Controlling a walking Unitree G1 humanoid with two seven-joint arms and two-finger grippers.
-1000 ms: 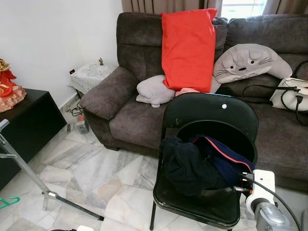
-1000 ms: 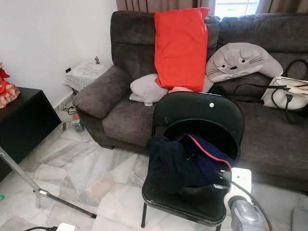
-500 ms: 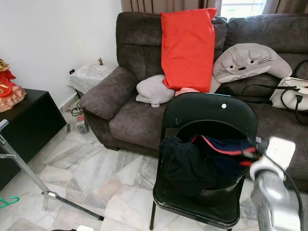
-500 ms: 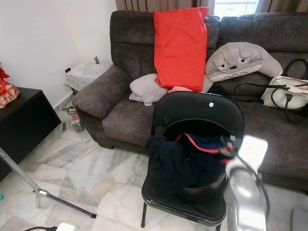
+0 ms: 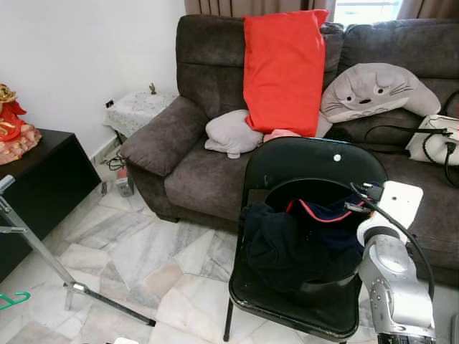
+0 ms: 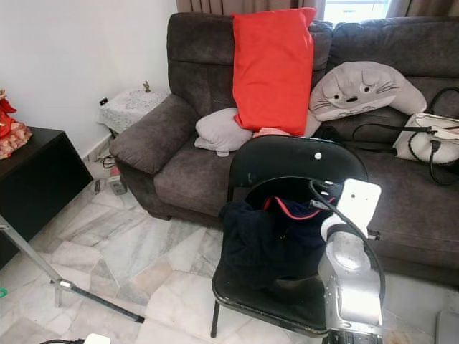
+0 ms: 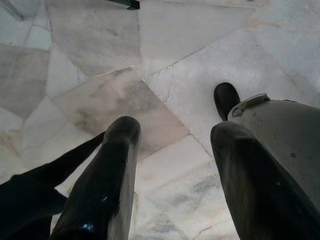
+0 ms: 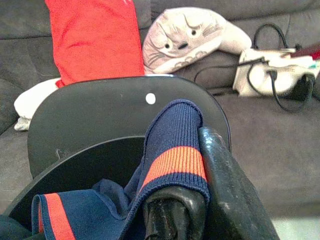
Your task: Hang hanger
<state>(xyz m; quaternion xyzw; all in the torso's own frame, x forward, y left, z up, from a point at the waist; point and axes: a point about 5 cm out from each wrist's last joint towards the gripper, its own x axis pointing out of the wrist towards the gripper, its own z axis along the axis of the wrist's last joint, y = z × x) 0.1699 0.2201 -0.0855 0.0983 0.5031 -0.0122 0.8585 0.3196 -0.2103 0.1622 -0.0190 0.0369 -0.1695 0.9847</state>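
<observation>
Garment's (image 8: pixel 172 150) striped cuff pinched between right gripper (image 8: pixel 200 200) fingers.

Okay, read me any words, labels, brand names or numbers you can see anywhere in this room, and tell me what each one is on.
None: no readable text.
The black folding chair bears a small white round sticker, blank as far as can be seen.
The right hand pinches a navy garment with an orange stripe, no print visible.
</observation>
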